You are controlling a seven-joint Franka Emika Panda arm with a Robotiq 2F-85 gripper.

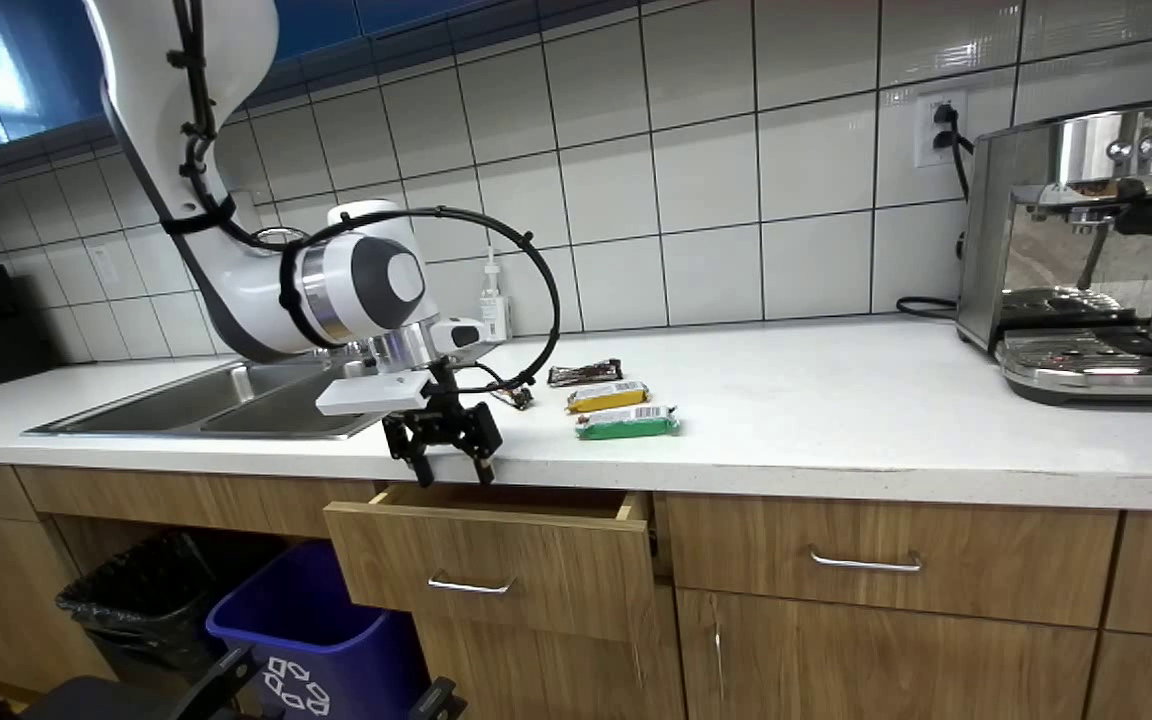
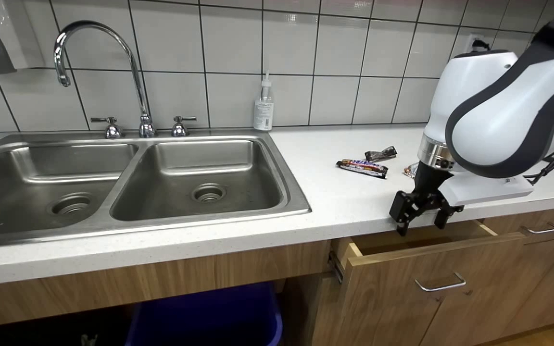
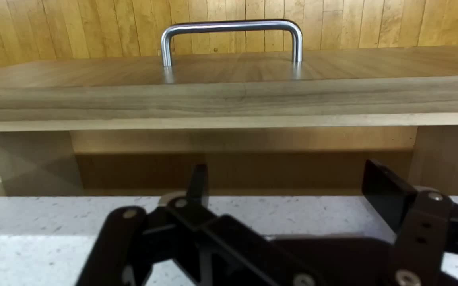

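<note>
My gripper (image 1: 454, 479) points down at the counter's front edge, over a pulled-out wooden drawer (image 1: 496, 550). Its fingers are spread wide with nothing between them in the wrist view. Beyond them there lie the drawer's shadowed interior (image 3: 245, 171), its front board (image 3: 229, 99) and a metal handle (image 3: 231, 26). The drawer floor shows no object in the visible part. On the counter behind the gripper are wrapped bars: a green one (image 1: 628, 422), a yellow one (image 1: 608, 396), a dark brown one (image 1: 584, 373) and a Snickers-like one (image 2: 362, 167).
A double steel sink (image 2: 209, 168) with a tall faucet (image 2: 135, 72) stands beside the arm. A clear pump bottle (image 2: 263, 108) is against the tiled wall. An espresso machine (image 1: 1096, 250) occupies the counter's far end. Beneath the counter are a blue recycling bin (image 1: 316, 640) and a black-lined bin (image 1: 156, 600).
</note>
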